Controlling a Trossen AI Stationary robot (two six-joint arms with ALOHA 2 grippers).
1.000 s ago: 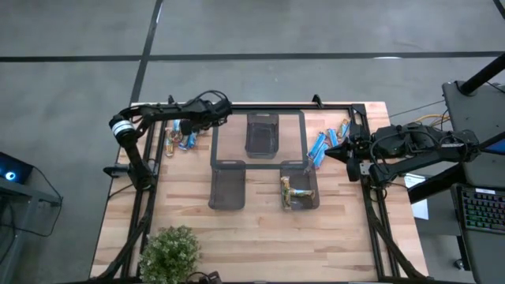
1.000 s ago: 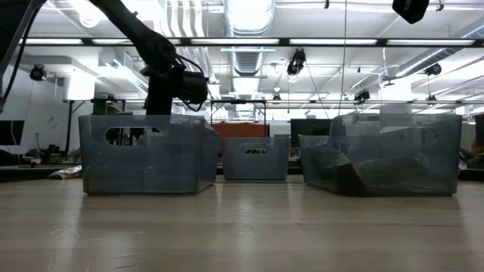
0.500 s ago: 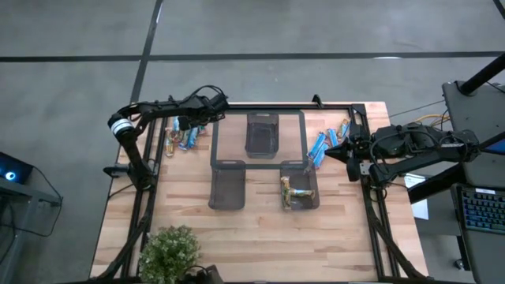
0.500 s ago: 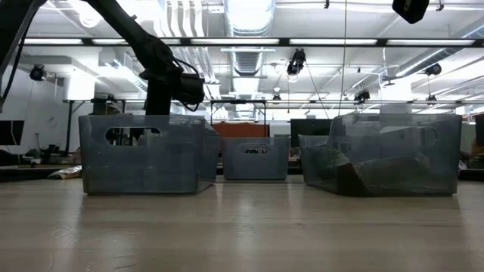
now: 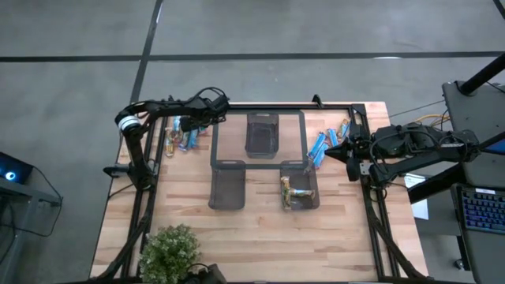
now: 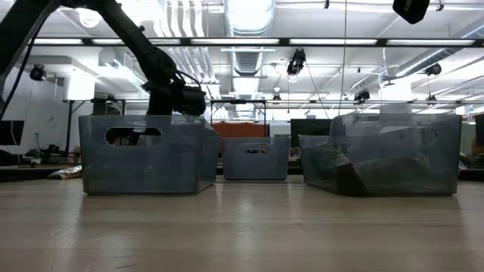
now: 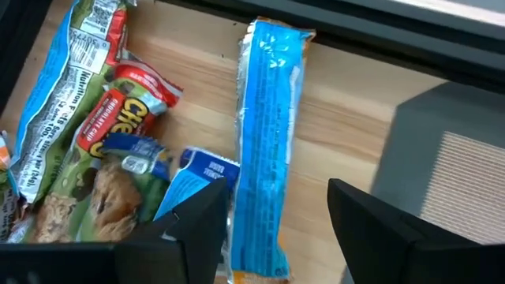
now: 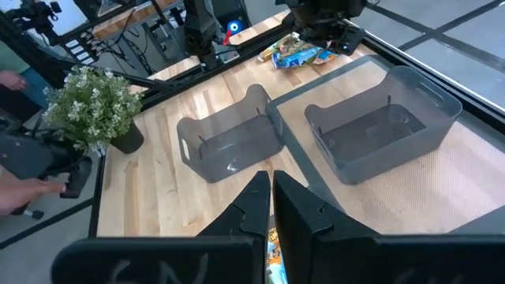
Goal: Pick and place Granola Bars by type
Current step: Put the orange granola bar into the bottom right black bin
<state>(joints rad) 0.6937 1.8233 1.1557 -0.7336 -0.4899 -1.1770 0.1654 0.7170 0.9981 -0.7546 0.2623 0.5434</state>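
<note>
From overhead I see the light wooden table on a grey concrete floor, three clear bins on it: one at the far middle, one near left, and one near right that holds a few bars. The left gripper hangs over a pile of granola bars at the table's far left edge; a second cluster of blue bars lies at the far right, just beside the right gripper, which waits there. A potted plant stands at the near left corner. From table height I look across bare wood planks into a workshop with ceiling ducts and strip lights, the left arm coming down behind the left bin. On my left wrist camera the fingers stand spread apart, holding nothing, over a long blue bar lying flat on the wood, beside a red-and-green wrapped one. On my right wrist camera the fingers are pressed together, empty, and a person's hand shows at the room's edge.
</note>
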